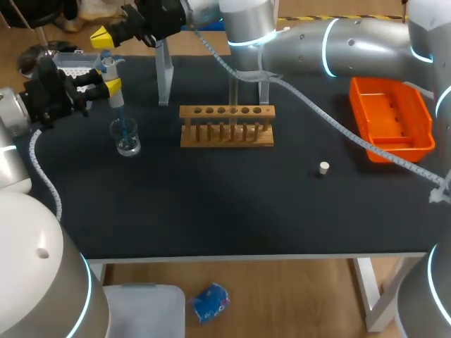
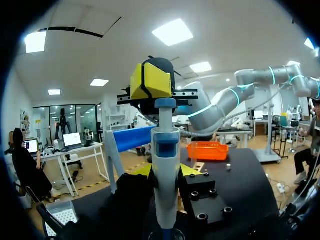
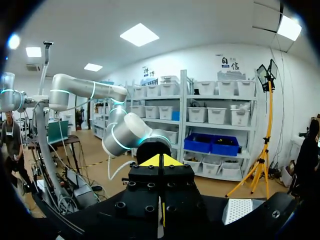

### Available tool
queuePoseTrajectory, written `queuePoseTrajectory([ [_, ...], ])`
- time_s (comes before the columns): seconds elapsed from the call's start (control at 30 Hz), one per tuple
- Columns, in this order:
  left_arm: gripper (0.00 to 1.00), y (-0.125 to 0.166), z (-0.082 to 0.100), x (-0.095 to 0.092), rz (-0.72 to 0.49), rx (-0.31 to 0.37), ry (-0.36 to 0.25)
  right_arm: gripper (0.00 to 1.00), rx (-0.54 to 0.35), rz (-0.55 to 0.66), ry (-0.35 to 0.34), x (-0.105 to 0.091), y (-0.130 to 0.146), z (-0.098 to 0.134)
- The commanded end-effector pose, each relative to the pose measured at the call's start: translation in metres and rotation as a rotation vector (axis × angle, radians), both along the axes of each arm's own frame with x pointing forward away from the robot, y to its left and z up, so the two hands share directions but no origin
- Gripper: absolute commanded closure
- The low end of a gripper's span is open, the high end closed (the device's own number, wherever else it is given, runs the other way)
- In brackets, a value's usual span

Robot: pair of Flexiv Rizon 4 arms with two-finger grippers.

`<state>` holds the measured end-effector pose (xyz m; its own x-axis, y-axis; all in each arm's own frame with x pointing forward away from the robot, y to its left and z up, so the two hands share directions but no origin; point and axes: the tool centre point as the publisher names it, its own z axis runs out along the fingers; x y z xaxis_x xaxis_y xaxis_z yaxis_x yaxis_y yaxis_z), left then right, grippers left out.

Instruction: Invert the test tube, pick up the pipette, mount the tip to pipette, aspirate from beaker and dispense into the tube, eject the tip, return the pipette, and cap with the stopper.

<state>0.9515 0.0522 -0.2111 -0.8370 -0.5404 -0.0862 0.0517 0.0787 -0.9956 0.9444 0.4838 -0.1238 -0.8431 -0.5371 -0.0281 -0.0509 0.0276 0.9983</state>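
My left gripper [image 1: 111, 82] is shut on the white and blue pipette [image 1: 113, 88] and holds it upright, its blue tip [image 1: 122, 125] down inside the glass beaker [image 1: 127, 139]. In the left wrist view the pipette [image 2: 165, 165] stands between my left gripper's [image 2: 165, 172] yellow fingers. My right gripper [image 1: 103, 37], reaching across from the right, is shut and sits on top of the pipette's plunger; its yellow tips [image 2: 150, 80] show right above the pipette head. In its own view the right gripper [image 3: 160, 161] has nothing between its fingers. The small white stopper [image 1: 323, 167] lies on the mat.
A wooden tube rack [image 1: 227, 127] stands mid-table, with a grey and blue stand [image 1: 165, 74] behind it. An orange tray [image 1: 391, 116] sits at the right. A white tip box [image 3: 240, 210] lies at the far left, beside the grippers.
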Motion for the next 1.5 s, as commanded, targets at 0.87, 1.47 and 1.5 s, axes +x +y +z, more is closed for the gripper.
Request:
queuePoseTrajectory([
  [0.87,1.0,0.0,-0.001,0.0,0.001,-0.002,-0.003,1.0,0.008,0.054,0.029,0.001,0.001,-0.016],
  [1.47,1.0,0.0,-0.001,0.0,0.001,-0.002,-0.003,1.0,0.01,0.036,0.051,-0.007,0.0,-0.029],
  [1.5,1.0,0.0,-0.001,0.0,0.001,-0.002,-0.003,1.0,0.01,0.035,0.053,-0.007,-0.001,-0.029],
])
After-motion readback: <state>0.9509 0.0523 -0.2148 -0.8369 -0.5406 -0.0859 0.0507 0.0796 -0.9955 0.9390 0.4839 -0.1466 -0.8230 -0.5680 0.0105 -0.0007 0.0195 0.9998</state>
